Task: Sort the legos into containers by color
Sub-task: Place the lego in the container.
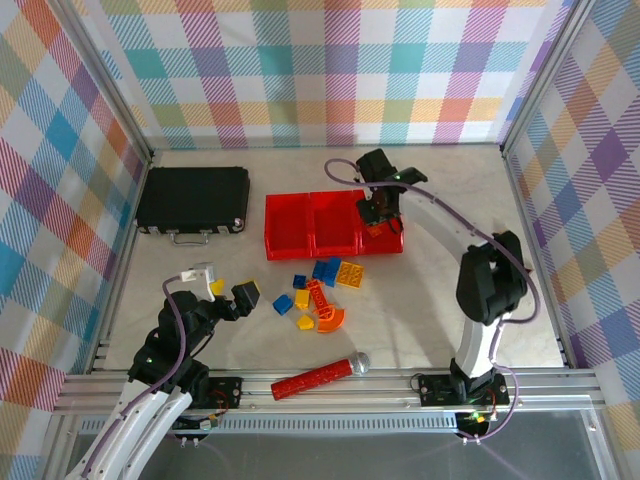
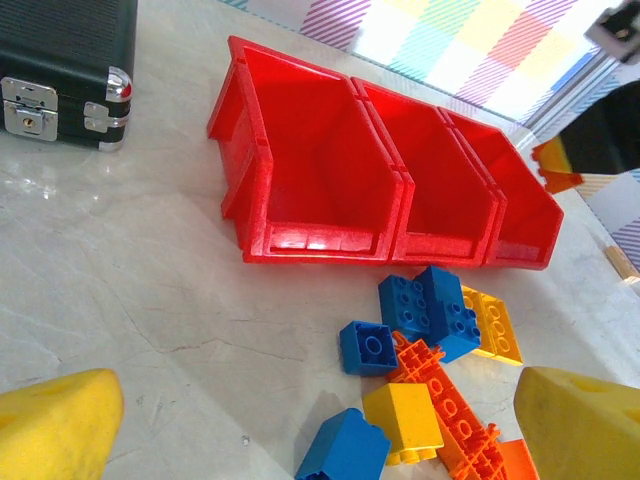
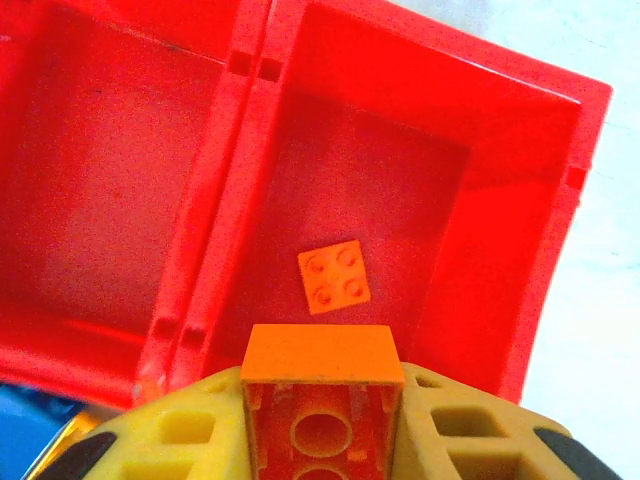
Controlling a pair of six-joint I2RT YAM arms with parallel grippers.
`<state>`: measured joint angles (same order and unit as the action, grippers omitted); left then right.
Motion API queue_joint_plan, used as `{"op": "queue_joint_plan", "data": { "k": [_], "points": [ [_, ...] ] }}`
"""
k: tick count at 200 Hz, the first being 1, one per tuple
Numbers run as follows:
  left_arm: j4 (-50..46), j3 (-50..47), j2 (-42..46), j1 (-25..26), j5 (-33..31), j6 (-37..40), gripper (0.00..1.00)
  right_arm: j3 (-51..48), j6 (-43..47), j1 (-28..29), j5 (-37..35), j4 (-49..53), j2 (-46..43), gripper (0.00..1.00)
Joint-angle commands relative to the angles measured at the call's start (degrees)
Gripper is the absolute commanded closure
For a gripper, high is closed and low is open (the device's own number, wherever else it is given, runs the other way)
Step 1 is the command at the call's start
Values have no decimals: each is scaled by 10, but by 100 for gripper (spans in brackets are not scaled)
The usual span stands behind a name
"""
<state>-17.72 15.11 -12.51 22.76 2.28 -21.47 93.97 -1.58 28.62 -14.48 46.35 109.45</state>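
Three joined red containers [image 1: 310,252] stand mid-table. My right gripper [image 1: 378,212] hangs over the rightmost bin [image 3: 520,200], shut on an orange lego [image 3: 320,355] clamped between its yellow fingers. A small orange lego [image 3: 333,277] lies on that bin's floor. The loose legos [image 1: 318,290] lie in a pile just in front of the bins: blue bricks [image 2: 430,305], a yellow one [image 2: 405,420], a yellow-orange plate [image 2: 495,325] and long orange pieces [image 2: 455,410]. My left gripper [image 1: 233,290] stands open to the left of the pile, well above the table, its yellow fingers [image 2: 55,425] wide apart.
A flat black case [image 1: 193,200] with a handle lies at the back left. A long red stick with a silver tip [image 1: 318,377] rests near the front edge. Checked walls close in the table on three sides.
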Motion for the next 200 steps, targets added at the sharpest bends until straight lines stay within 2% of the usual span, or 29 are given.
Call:
{"op": "queue_joint_plan", "data": {
  "k": [1,34,96,128,168,200],
  "points": [
    [5,-10,5,5,-6,-4,0,34,18,-7,11,6,35,70],
    [4,-10,5,5,-7,-5,0,47,15,-26,29,2,67,68],
    [1,-9,4,5,-20,-8,0,50,12,-35,39,5,82,52],
    [0,-9,5,5,-23,-10,0,49,4,-37,44,8,77,50],
    [-1,-9,4,5,-25,-11,0,10,-67,-37,67,19,4,50],
    [1,-10,4,5,-26,-12,0,-121,-193,-32,106,-12,-107,48]
  ]
}}
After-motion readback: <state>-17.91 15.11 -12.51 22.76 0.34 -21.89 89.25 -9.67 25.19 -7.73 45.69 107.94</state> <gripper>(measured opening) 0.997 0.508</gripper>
